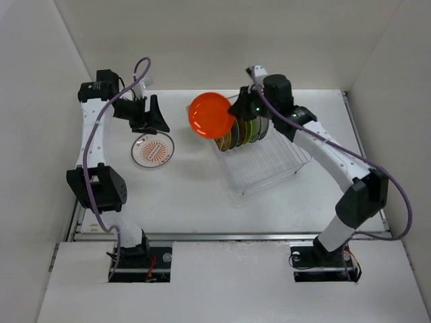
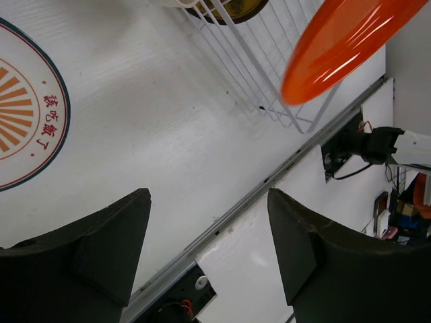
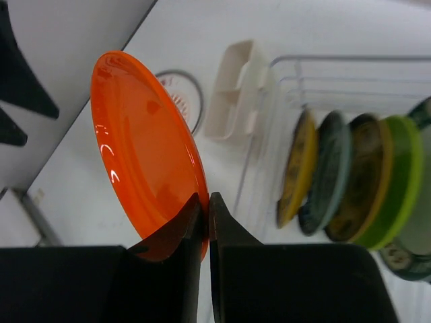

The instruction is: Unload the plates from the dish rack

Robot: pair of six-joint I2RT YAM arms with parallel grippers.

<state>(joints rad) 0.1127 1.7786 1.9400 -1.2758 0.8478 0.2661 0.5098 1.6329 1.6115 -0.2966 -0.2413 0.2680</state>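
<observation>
Closest to the right wrist camera, the right gripper (image 3: 205, 202) is seen with its two dark fingers pressed together on the lower rim of the orange-red plate (image 3: 145, 155). The plate is pinched at its edge and held tilted in the air, clear of the table (image 1: 195, 195). In the top view it is found at about 10 o'clock from the dish rack (image 1: 269, 168), over the rack's far left corner. The small white cutlery cup (image 3: 236, 91) is hung on the rack's wall near that corner.

Inside the rack, a row of plates is stood on edge at the far end, packed closely. From the cup side they are the amber-yellow plate (image 3: 296, 168), the dark green plate (image 3: 326, 175), a brown-and-amber plate (image 3: 363, 178) and the lime green plate (image 3: 397, 182). Part of a teal-patterned plate (image 3: 414, 252) is cut off by the edge of the right wrist view. Whether neighbouring plates touch cannot be told.

The white plate with orange pattern (image 1: 152, 149) is laid flat on the table at about 9 o'clock from the rack, well apart from it. The left gripper (image 2: 209, 202) is held above the table at about 12 o'clock from that plate. Its fingers are spread wide and nothing is gripped between them.
</observation>
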